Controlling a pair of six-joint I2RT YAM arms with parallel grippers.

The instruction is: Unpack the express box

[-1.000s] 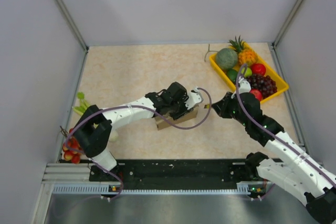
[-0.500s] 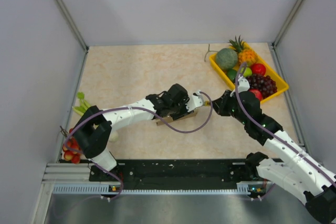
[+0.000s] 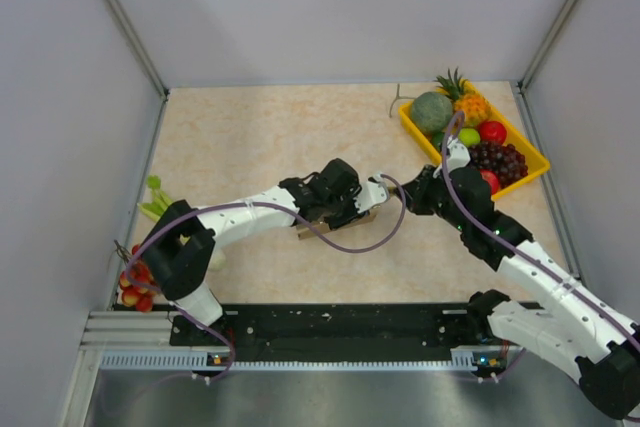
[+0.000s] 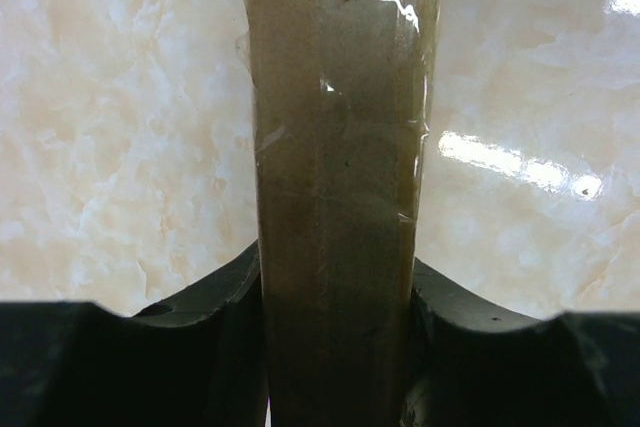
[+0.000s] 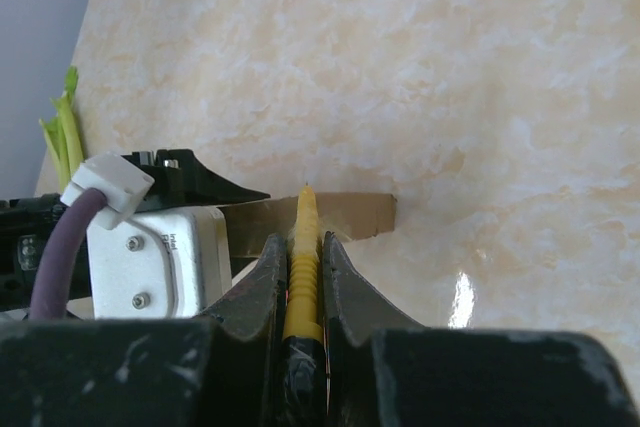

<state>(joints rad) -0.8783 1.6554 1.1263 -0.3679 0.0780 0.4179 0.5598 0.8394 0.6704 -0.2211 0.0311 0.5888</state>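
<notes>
I see left gripper (image 4: 335, 269) grasping the express box (image 4: 340, 97) edge-on, mid-table (image 3: 250, 127). Right gripper (image 5: 300, 252) is clenched on a thin yellow tool (image 5: 304, 212), tip at the box's edge.

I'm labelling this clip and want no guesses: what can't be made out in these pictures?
- Top view: the express box is mostly covered by the left pincer; its flap's state cannot be told.
- Left wrist view: the box's near end is hidden between the fingers.
- Right wrist view: the yellow tool is mostly hidden inside the right pincer; what it is cannot be told.
</notes>
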